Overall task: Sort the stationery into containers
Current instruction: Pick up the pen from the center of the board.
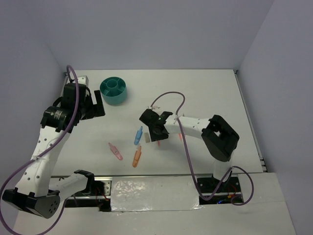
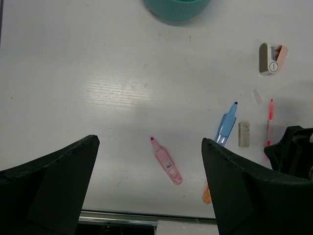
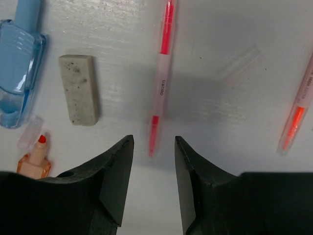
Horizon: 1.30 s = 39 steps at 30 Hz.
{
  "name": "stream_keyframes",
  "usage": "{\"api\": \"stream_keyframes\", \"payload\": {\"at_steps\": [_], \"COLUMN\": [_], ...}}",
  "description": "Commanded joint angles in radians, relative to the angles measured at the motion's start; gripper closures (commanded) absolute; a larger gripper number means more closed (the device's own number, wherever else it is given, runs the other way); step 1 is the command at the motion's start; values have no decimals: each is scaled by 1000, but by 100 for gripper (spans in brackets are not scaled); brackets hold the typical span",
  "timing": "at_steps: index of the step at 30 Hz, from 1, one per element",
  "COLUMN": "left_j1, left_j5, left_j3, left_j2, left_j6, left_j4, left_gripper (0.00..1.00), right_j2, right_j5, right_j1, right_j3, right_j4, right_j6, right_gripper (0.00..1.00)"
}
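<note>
The pick-up step looks to be in hand. The right fingers [image 3: 115, 171] are hovering low over a thin red pen [image 3: 161, 83] that is lying flat on the white tabletop [image 1: 205, 93]. They are standing roughly half apart, with the pen's near tip between them and a sliver of gap on each side, so nothing is gripped yet. The left fingers [image 2: 54, 176] are hanging spread wide and empty high up at the left. The round teal organiser [image 1: 115, 99], a smooth plastic drum with a central cup and ringed pockets, is sitting well away at the far left. I judge the next move calls for a square pinch on that slim, glossy, translucent barrel, which may roll or pivot since only its end is between the pads, and then a long carry across. Beside it, a chalky, speckled grey eraser [image 3: 78, 90] and a ribbed, clear blue marker [image 3: 19, 73] are lying untouched.
</note>
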Motion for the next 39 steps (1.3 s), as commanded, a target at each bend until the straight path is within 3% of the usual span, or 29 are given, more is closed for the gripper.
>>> {"api": "stream_keyframes", "payload": {"at_steps": [1, 15, 20, 24, 30, 33, 35, 39], "left_j1": [-2, -3, -3, -3, -3, -25, -84, -325], "left_j5": [29, 29, 34, 37, 35, 75, 52, -75], "left_j3": [-20, -26, -22, -18, 18, 20, 14, 40], "left_j2": [-22, -27, -23, -23, 34, 95, 149, 321], "left_j6": [26, 39, 38, 38, -19, -178, -271, -527], "left_j4": [9, 9, 7, 7, -25, -25, 6, 84], "left_gripper": [1, 1, 1, 1, 1, 1, 1, 3], "right_j2": [26, 95, 135, 123, -32, -184, -264, -493], "right_j5": [30, 2, -3, 14, 59, 98, 97, 24], "right_j1": [-2, -53, -51, -51, -53, -57, -71, -200], "right_j3": [44, -10, -9, -24, -41, 7, 17, -33], "right_j4": [50, 156, 153, 130, 44, -32, -72, -127], "right_j6": [20, -9, -6, 35, 108, 100, 74, 20], "right_gripper": [53, 56, 68, 87, 97, 100, 100, 100]}}
